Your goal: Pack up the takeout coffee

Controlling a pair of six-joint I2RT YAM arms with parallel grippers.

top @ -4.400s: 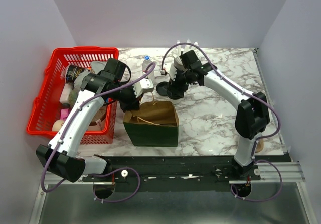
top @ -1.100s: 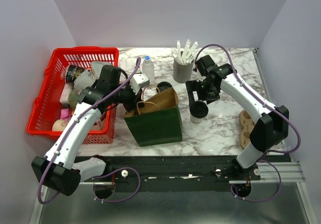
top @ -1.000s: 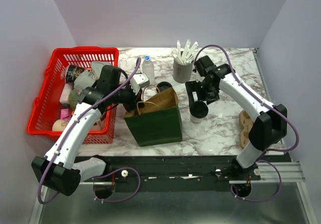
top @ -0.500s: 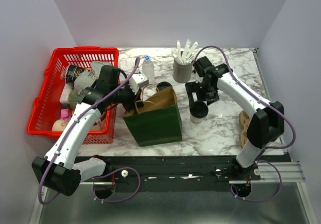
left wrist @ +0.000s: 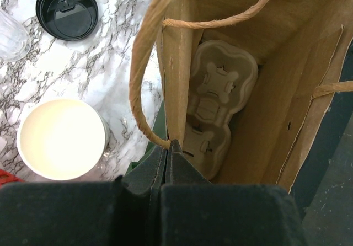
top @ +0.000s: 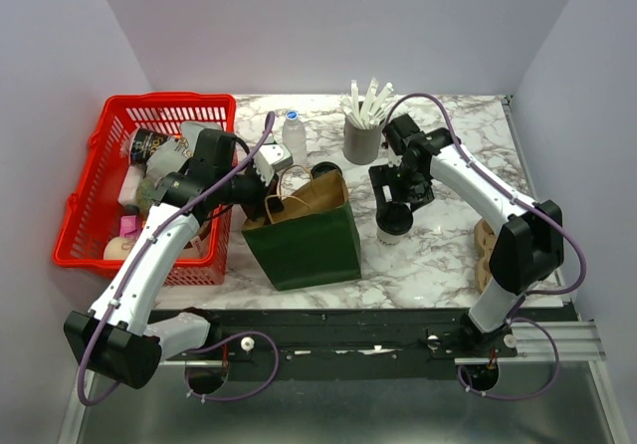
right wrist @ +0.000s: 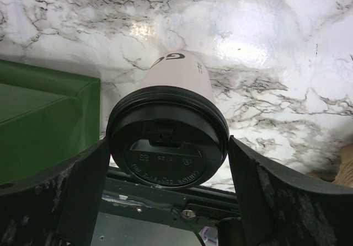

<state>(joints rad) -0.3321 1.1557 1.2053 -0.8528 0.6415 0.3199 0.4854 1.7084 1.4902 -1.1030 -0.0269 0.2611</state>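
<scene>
The takeout coffee, a cream paper cup with a black lid, stands upright on the marble just right of the green paper bag. My right gripper comes down over it, and both fingers touch the lid's rim, one on each side. My left gripper is shut on the bag's back top edge beside a paper handle and holds the mouth open. A pulp cup holder lies at the bottom of the bag.
A lidless cream cup, a loose black lid and a clear bottle stand behind the bag. The grey cup of white sticks is close behind my right wrist. A red basket fills the left; another pulp cup holder lies right.
The right gripper's fingers have closed in onto the lid's sides while the cup stayed on the table. The bag's top has shifted slightly left with the left gripper.
</scene>
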